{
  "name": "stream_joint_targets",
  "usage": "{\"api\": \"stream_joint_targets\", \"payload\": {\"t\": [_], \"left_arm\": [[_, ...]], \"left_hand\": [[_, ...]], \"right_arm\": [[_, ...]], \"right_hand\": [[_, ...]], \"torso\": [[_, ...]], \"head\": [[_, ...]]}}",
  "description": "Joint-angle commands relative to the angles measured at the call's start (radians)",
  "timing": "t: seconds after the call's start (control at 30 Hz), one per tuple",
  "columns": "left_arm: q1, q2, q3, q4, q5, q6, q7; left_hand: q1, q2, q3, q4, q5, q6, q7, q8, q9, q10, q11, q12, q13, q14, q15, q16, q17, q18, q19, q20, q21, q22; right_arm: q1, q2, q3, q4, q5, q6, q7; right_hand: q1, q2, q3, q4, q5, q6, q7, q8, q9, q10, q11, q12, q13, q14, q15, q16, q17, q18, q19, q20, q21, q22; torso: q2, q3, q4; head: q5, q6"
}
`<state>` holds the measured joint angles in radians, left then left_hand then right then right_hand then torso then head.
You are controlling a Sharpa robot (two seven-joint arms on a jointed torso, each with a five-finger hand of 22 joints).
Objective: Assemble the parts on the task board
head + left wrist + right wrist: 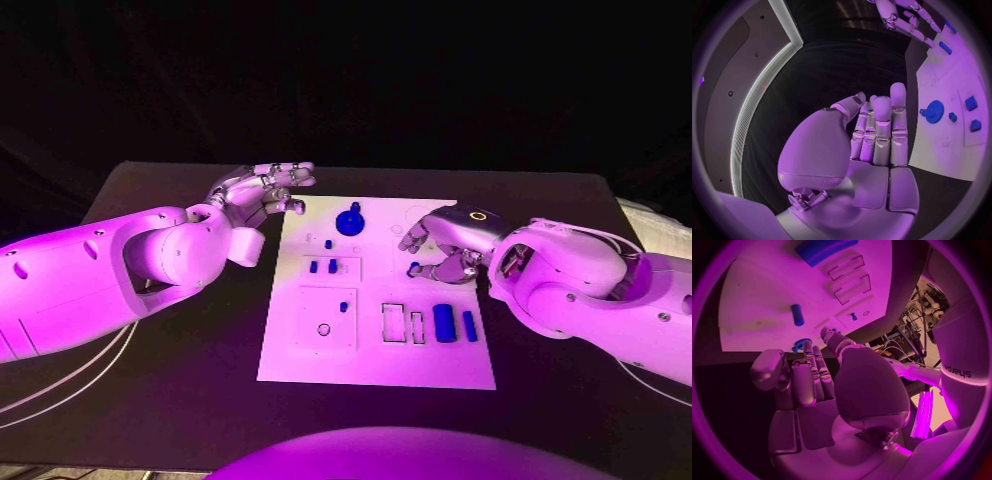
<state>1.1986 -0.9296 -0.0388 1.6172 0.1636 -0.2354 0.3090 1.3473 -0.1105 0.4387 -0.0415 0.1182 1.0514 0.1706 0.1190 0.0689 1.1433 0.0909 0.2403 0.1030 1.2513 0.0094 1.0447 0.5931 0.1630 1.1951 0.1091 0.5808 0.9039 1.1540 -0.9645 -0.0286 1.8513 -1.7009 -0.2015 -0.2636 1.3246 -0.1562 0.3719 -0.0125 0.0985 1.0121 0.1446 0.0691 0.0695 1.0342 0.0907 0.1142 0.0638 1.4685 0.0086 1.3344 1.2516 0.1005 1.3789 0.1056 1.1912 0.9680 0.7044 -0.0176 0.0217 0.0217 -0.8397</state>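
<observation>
Hovering over the task board (378, 372), right robot hand (440, 250) reaches for a small blue part (415, 267) w/ curled fingers; left robot hand (260, 195) spread, empty. Risk imo: part slips if pinch is loose.

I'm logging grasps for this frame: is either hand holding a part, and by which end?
Left hand holds nothing. Right hand: nothing yet; a blue part sits at its fingertips.

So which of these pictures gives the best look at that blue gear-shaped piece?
The left wrist view: the blue gear lies unobstructed on the task board, its toothed rim plain. In the head view the gear is small and its teeth are hard to make out. In the right wrist view I cannot pick it out with certainty.
</observation>
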Motion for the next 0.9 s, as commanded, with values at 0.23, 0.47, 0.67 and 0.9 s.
{"api": "stream_joint_targets", "payload": {"t": [0.23,0.47,0.67,0.9], "left_arm": [[0.000,0.005,0.001,0.001,-0.007,0.026,0.003],[0.000,0.006,0.001,-0.001,-0.008,0.026,0.003],[-0.001,0.006,0.000,-0.001,-0.008,0.027,0.002],[-0.001,0.005,0.000,-0.001,-0.008,0.027,0.002]], "left_hand": [[0.008,0.000,-0.006,0.000,-0.003,-0.005,-0.001,0.004,-0.001,-0.006,0.002,0.004,0.001,-0.009,-0.001,-0.003,-0.002,0.019,-0.002,0.000,-0.007,-0.001],[0.008,0.000,-0.006,0.000,-0.003,-0.005,-0.001,0.004,-0.001,-0.006,0.002,0.004,0.001,-0.009,-0.001,-0.003,-0.002,0.019,-0.002,0.000,-0.007,-0.001],[0.008,0.000,-0.006,0.000,-0.003,-0.005,-0.001,0.004,-0.001,-0.006,0.002,0.004,0.001,-0.009,-0.001,-0.003,-0.002,0.019,-0.002,0.000,-0.007,-0.001],[0.008,0.000,-0.006,0.000,-0.003,-0.005,-0.001,0.004,-0.001,-0.006,0.002,0.004,0.001,-0.009,-0.001,-0.003,-0.002,0.019,-0.002,0.000,-0.007,-0.001]], "right_arm": [[0.003,-0.021,-0.002,-0.026,-0.041,0.072,-0.049],[-0.010,0.003,-0.004,-0.051,-0.047,0.093,-0.041],[-0.022,0.035,-0.005,-0.076,-0.047,0.101,-0.031],[-0.030,0.054,-0.006,-0.089,-0.041,0.102,-0.021]], "right_hand": [[0.018,-0.007,-0.047,0.012,-0.015,-0.003,-0.020,-0.005,-0.002,-0.032,-0.002,-0.004,0.000,0.044,-0.021,-0.005,-0.003,0.016,0.000,-0.014,-0.010,-0.006],[0.034,0.008,-0.052,0.015,-0.013,0.003,-0.025,-0.004,-0.001,-0.027,-0.008,0.004,0.001,0.043,-0.031,-0.008,-0.008,0.016,0.002,-0.023,-0.010,-0.005],[0.046,0.030,-0.043,0.020,-0.008,0.024,-0.022,0.001,0.001,0.003,-0.016,0.023,0.002,0.044,-0.046,-0.010,-0.010,0.015,0.007,-0.037,-0.010,-0.003],[0.049,0.046,-0.021,0.028,-0.006,0.067,-0.024,0.010,0.006,0.063,-0.022,0.043,0.001,0.045,-0.037,-0.010,-0.011,0.013,0.011,-0.032,-0.009,-0.001]], "torso": [[0.001,0.0008,0.0033],[0.002,0.0006,0.0034],[0.002,0.0001,0.0029],[0.001,-0.0001,0.0030]], "head": [[-0.007,0.006],[-0.004,0.007],[-0.003,0.005],[-0.001,0.000]]}}
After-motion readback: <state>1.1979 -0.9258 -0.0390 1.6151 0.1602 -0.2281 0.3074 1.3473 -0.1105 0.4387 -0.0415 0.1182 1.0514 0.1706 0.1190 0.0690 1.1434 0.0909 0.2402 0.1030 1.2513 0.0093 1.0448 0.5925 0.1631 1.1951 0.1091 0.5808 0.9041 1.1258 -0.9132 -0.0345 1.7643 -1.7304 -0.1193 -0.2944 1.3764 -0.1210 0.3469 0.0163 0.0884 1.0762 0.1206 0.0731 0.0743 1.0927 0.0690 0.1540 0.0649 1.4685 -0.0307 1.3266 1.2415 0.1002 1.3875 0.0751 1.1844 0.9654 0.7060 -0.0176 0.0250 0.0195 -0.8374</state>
